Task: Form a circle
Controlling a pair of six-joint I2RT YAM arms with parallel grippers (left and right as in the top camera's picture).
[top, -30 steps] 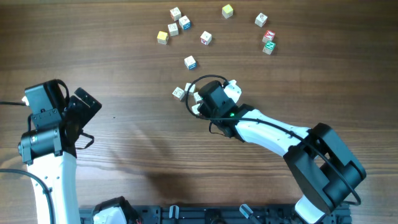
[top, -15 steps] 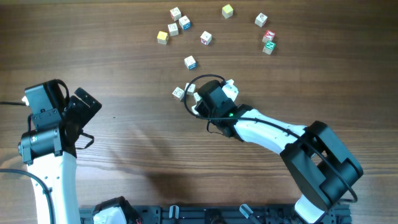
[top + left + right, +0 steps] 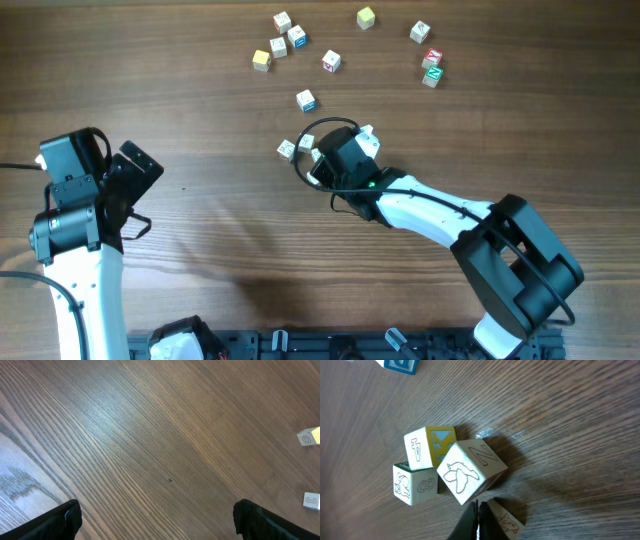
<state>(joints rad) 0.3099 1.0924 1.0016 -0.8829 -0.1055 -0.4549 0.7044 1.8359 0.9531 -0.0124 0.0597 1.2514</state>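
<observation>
Clamping shut on nothing, the right pincer [image 3: 476,519] has its tips sitting at the lower corner of the tilted bird cube [image 3: 465,475], with a scribbled cube [image 3: 506,521] just beside them on the other side. The circle [image 3: 307,144] is only a clump: bird cube, 4 cube [image 3: 420,449] and 8 cube [image 3: 415,485] all touching, mid-table. A blue cube [image 3: 306,100] sits near it, and more cubes [image 3: 278,46] lie scattered farther out. Left pincer [image 3: 156,512] hangs wide open over the table [image 3: 150,435], off to the side, well apart from all that, gripping nothing.
</observation>
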